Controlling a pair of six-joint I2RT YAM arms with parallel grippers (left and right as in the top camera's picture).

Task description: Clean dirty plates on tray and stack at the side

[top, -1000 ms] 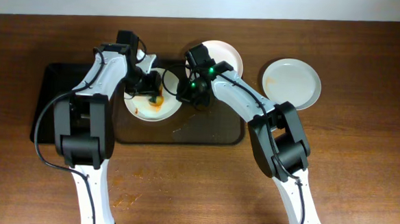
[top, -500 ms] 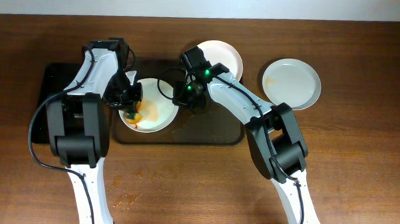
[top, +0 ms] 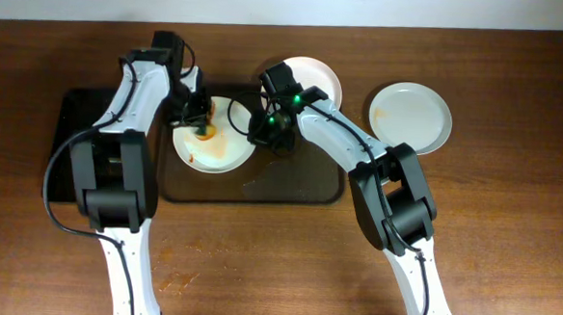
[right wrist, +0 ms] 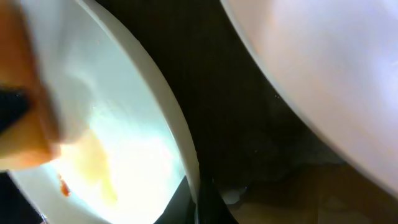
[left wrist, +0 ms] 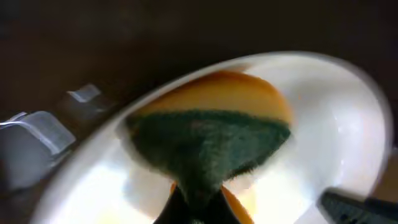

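A white dirty plate (top: pixel 216 152) with orange smears lies on the dark tray (top: pixel 290 185). My left gripper (top: pixel 199 120) is shut on a green and orange sponge (left wrist: pixel 208 146) and presses it onto the plate's upper left part (left wrist: pixel 336 124). My right gripper (top: pixel 265 130) is shut on the plate's right rim (right wrist: pixel 180 140). A second white plate (top: pixel 317 77) sits at the tray's back edge; it also shows in the right wrist view (right wrist: pixel 323 74). A white plate (top: pixel 411 116) with a faint orange smear rests on the table to the right.
A black rectangular mat (top: pixel 71 118) lies left of the tray. The tray shows a faint smear (top: pixel 256 182) in front of the dirty plate. Brown wooden table (top: pixel 509 237) stretches on all sides.
My left gripper moved the sponge from the plate's left side up to its upper left part. The plate shifted slightly back. The right gripper kept its hold on the rim.
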